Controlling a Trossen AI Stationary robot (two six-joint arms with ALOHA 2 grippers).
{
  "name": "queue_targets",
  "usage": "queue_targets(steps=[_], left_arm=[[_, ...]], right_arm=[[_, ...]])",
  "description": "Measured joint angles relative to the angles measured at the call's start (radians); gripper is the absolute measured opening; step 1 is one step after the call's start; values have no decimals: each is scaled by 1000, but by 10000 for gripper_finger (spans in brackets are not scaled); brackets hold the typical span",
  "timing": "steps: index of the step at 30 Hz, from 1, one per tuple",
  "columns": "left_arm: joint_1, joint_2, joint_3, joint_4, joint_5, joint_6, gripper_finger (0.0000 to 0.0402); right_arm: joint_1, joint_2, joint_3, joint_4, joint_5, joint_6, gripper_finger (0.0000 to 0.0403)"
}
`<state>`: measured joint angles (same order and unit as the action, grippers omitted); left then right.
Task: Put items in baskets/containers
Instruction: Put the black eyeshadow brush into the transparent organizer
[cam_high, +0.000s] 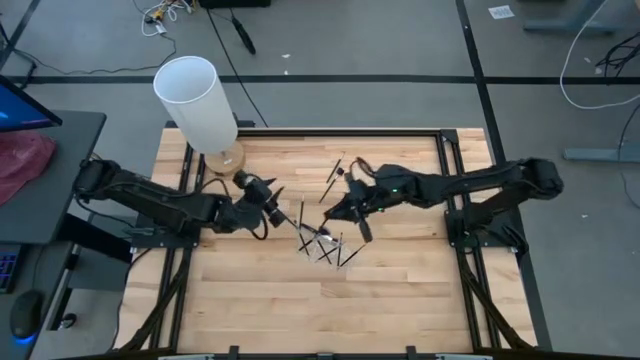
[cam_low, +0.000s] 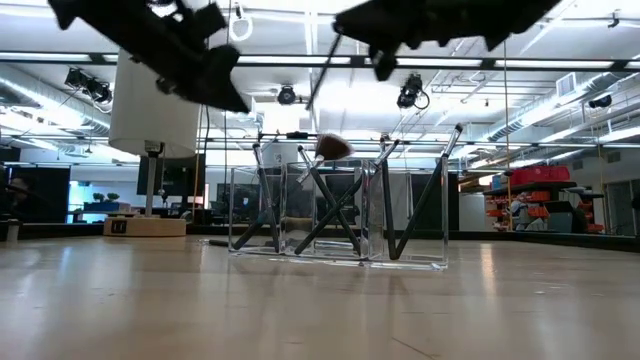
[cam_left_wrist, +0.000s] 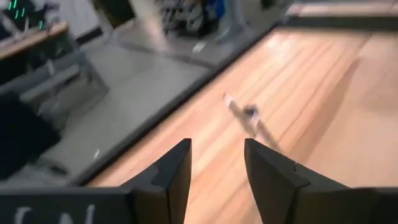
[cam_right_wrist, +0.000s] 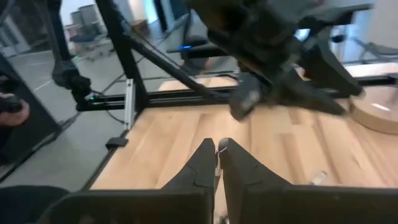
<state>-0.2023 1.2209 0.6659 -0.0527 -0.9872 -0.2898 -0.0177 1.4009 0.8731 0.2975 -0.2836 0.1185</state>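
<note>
The clear holder (cam_high: 327, 246) (cam_low: 340, 215) stands mid-table with several black brushes leaning upright inside it; one shows a dark brown tuft (cam_low: 331, 148). Two more brushes (cam_high: 336, 172) lie flat on the wood beyond it. My right gripper (cam_high: 331, 212) (cam_right_wrist: 217, 149) hovers just above the holder's far side, shut on a thin black brush (cam_low: 320, 72). My left gripper (cam_high: 278, 208) (cam_left_wrist: 217, 155) hangs open above the table to the holder's left, touching nothing. A blurred brush (cam_left_wrist: 249, 115) lies on the wood ahead of it. My right gripper pinches a thin black brush by its upper end (cam_low: 335, 38) between the two shut fingers. In the low view the brush is lifted clear and hangs slanting below the gripper, its lower end (cam_low: 309, 104) above the holder. The wrist view hides the place of contact.
A tall white cylinder on a round wooden base (cam_high: 200, 100) stands at the table's far left, close behind my left arm. Black frame rails (cam_high: 450, 180) run along both sides of the table. Bare wood (cam_high: 300, 310) lies toward the near edge.
</note>
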Motion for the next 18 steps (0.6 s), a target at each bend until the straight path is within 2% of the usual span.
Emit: queue_targets(steps=[3, 6, 11, 18], left_arm=[[-16, 7, 0, -104, -5, -136, 149], [-30, 26, -1, -157, -7, -211, 149], [-45, 38, 0, -152, -28, -224, 149], [-44, 37, 0, -138, -72, -224, 149]], right_arm=[[12, 80, 59, -2, -28, -20, 8], [25, 156, 106, -7, -32, -30, 8], [28, 251, 147, -6, -32, -29, 9], [28, 317, 148, 33, -31, 3, 9]])
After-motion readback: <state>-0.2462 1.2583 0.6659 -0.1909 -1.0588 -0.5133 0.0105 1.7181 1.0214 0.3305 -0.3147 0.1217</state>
